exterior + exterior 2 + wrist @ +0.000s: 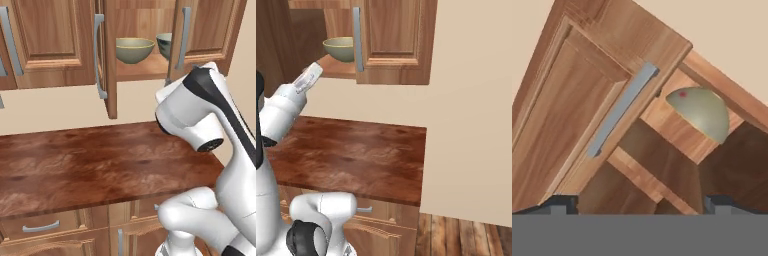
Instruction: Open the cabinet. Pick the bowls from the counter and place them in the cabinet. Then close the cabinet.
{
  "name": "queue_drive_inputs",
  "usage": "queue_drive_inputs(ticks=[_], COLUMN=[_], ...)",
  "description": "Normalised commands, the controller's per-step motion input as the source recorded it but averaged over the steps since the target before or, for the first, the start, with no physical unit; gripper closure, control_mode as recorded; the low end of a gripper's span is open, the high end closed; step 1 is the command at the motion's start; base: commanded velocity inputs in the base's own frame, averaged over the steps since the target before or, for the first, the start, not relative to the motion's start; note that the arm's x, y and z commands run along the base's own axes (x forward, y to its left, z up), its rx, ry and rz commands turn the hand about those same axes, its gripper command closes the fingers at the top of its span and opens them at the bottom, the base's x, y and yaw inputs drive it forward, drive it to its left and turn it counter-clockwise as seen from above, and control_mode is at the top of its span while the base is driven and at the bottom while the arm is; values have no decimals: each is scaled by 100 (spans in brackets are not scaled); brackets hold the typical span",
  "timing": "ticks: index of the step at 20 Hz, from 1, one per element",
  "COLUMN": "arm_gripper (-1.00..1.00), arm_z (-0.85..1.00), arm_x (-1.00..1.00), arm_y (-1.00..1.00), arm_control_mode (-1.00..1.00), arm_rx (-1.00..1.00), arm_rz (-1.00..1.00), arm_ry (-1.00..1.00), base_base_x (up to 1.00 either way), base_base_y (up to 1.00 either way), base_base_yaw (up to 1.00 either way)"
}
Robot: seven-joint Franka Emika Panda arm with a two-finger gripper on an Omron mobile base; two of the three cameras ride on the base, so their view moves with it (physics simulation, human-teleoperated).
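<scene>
Closest to me, the counter (90,165) is bare, because both bowls are already up on the shelf. Above it the robot's gripper (639,204) is spread wide and holds nothing. It faces the right door's grey handle (621,114), I think so it can push that door shut. Farther back the cabinet (107,60) stands open. Inside sit the beige bowl (134,50) and the grey-green bowl (165,45), side by side. I guess only the closing is left.
</scene>
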Motion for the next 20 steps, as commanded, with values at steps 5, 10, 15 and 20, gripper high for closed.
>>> queue_drive_inputs(ticks=[5,10,15,20], arm_gripper=[-100,-100,-100,-100], arm_z=[29,27,20,3], arm_x=[-83,-96,-86,-43], arm_y=[0,0,13,56], arm_control_mode=[-100,-100,-100,-100], arm_rx=[53,52,46,25], arm_rz=[-10,-10,-10,-9], arm_ry=[12,7,6,12], base_base_x=[0,0,0,0], base_base_y=[0,0,0,0], base_base_yaw=[0,0,0,0])
